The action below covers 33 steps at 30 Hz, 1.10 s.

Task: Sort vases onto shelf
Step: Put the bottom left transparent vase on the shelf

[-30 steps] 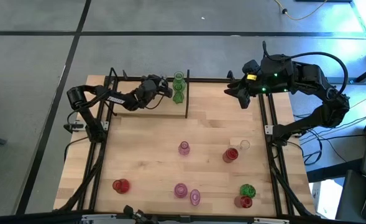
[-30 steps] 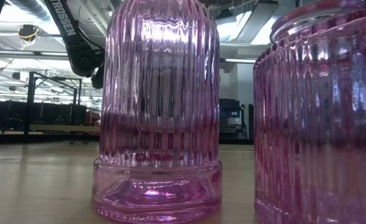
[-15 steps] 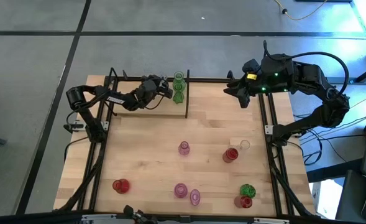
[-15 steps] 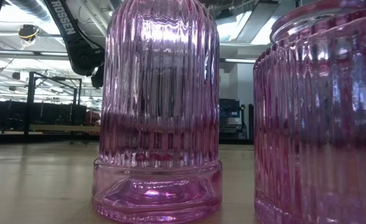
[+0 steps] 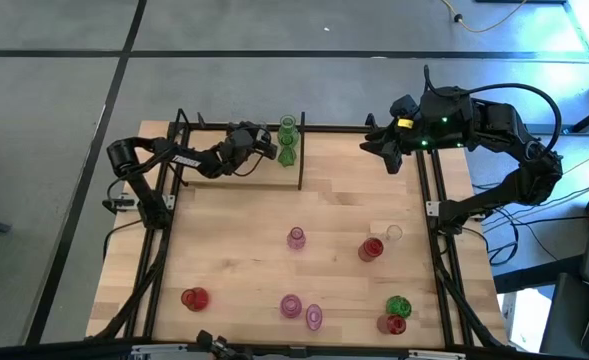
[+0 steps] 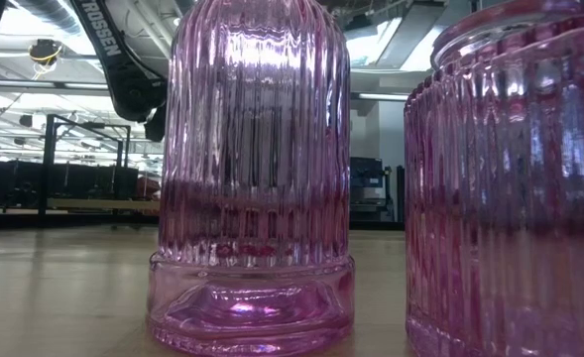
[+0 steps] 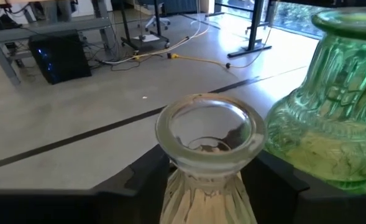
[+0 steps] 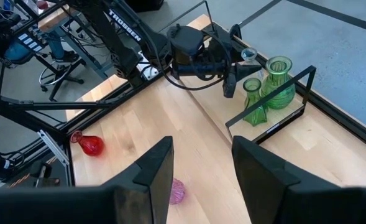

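Up at the upper left of the high view, the left pincer straddles a clear vase on the shelf, its grip unclear, just beside two green vases. Upper right, the right pincer hangs released over the tabletop. Pink vases and red vases stand scattered lower down.

We found the left gripper over the shelf, a clear vase standing between its jaws and two green vases just beyond the jaw tips at the shelf's end. The right gripper hung over the table's far right corner; ahead of its jaws lay the shelf, with the remaining vases scattered on the table nearer the front edge.
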Available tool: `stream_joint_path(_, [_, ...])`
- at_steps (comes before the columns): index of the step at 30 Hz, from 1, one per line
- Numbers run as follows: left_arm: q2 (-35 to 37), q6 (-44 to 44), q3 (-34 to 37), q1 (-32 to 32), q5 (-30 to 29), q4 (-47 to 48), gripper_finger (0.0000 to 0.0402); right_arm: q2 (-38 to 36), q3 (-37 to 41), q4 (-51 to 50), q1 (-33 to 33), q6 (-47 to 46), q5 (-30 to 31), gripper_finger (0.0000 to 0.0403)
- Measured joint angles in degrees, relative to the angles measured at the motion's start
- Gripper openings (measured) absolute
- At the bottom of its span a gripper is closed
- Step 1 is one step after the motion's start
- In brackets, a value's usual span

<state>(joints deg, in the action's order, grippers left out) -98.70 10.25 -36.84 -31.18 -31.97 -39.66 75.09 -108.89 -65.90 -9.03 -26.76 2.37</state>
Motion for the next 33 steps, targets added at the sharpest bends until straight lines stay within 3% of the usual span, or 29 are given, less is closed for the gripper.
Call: stream_joint_path(33, [0.26,6.33,0.13,1.20,-2.99,-2.93,0.0189,0.00,0.00,-0.23,-0.01,0.46,-0.03,0.0156])
